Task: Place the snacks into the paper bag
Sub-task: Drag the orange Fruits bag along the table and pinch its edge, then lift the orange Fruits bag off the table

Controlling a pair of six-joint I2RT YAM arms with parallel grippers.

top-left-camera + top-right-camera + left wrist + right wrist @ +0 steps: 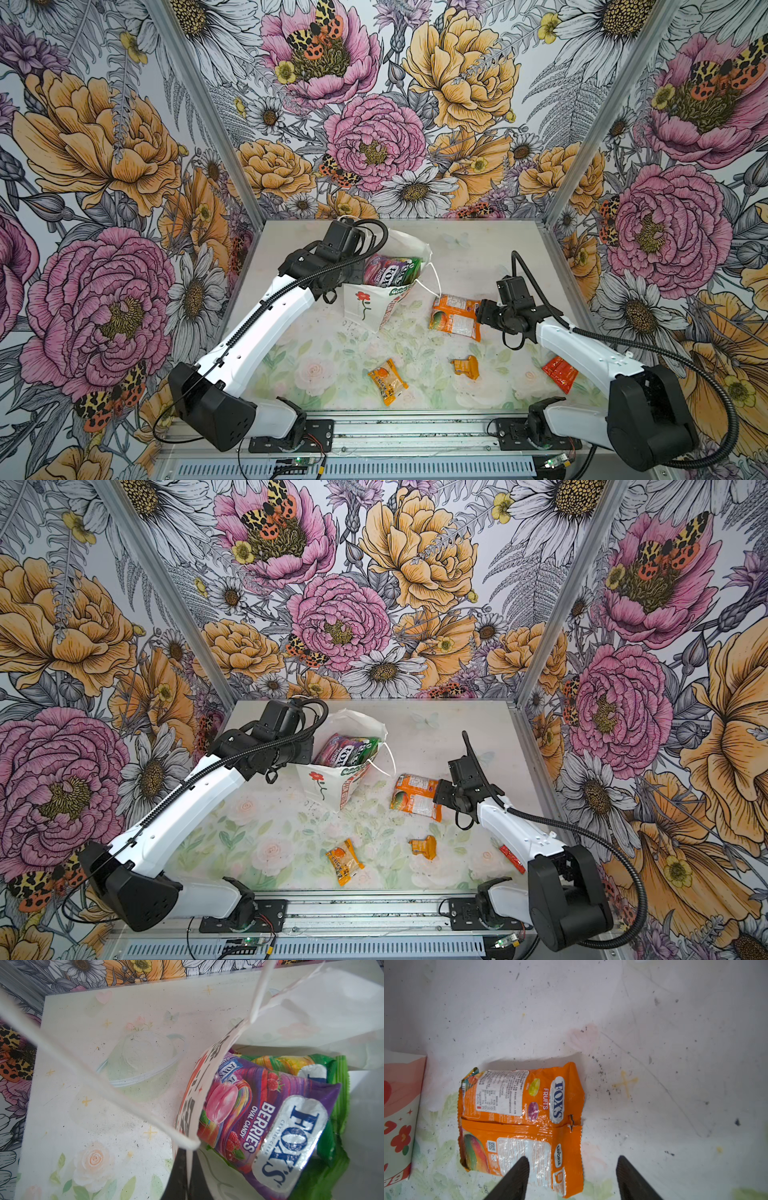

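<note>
The white paper bag (362,308) (316,789) stands open at mid-table, tilted. A purple Fox's candy bag (268,1126) and a green one (336,1105) lie inside it. My left gripper (188,1153) is shut on the paper bag's rim, next to a cord handle (124,1093). One orange pack lies flat to the right of the bag. My right gripper (572,1157) (483,312) hovers open over the edge of the orange pack (519,1151); one finger is above it and the other above the bare table.
A small orange sachet (387,381), a crumpled orange packet (466,366) and a red sachet (560,374) lie loose near the table's front. The red one is partly under the right arm. Flowered walls enclose the table (316,357) on three sides.
</note>
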